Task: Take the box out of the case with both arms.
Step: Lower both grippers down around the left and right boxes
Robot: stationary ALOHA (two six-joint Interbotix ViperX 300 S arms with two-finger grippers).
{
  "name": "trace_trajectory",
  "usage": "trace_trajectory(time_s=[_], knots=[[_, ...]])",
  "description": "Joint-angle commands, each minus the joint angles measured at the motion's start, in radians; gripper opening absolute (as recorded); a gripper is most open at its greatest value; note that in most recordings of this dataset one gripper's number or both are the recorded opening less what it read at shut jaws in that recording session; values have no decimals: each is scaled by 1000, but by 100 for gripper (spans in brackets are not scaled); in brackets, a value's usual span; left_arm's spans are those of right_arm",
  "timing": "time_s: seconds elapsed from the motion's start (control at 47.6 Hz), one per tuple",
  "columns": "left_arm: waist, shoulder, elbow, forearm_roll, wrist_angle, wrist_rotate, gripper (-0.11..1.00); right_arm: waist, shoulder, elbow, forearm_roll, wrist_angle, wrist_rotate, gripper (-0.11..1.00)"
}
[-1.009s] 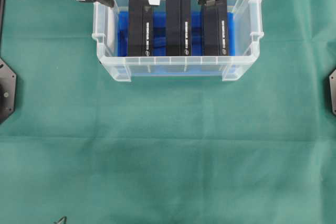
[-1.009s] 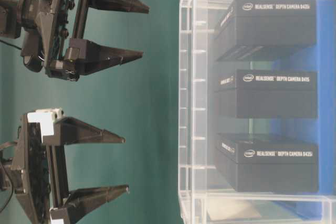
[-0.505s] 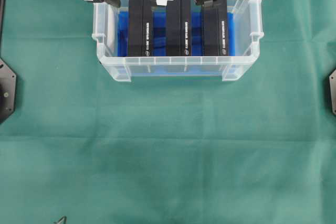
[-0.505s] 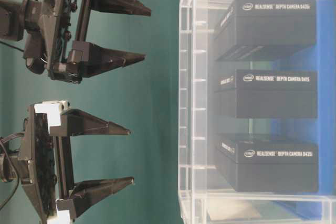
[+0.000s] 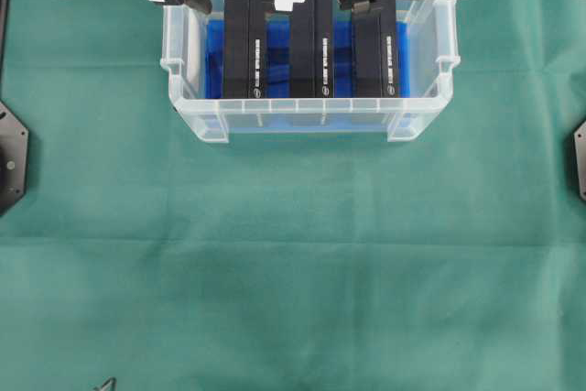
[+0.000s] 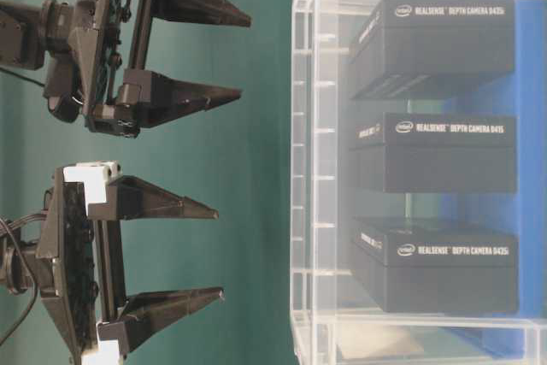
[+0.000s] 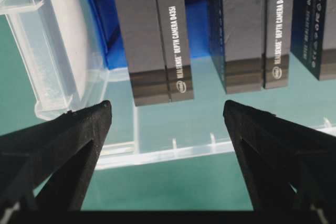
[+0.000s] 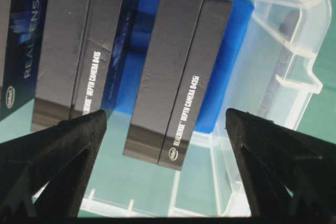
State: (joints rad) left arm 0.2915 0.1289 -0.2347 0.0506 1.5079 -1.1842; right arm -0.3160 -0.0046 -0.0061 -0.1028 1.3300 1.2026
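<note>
Clear case (image 5: pixel 188 98), blue lining, three black boxes (image 5: pixel 311 48)

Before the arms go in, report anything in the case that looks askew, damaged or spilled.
Nothing stands out. Three black boxes stand on edge, side by side and parallel, in the clear case: left box, middle box, right box. No dents, spills or cracks show. Both tools, left tool and right tool, hang open outside it.
</note>
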Motion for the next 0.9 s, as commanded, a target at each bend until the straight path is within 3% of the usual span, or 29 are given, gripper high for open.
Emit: trace_trajectory(time_s=[0.0, 0.883], knots=[[-3, -14, -17, 5, -3, 2, 91, -2, -14, -25, 2, -6, 5, 97], [-3, -14, -15, 11, -3, 11, 91, -2, -14, -25, 3, -6, 6, 97]])
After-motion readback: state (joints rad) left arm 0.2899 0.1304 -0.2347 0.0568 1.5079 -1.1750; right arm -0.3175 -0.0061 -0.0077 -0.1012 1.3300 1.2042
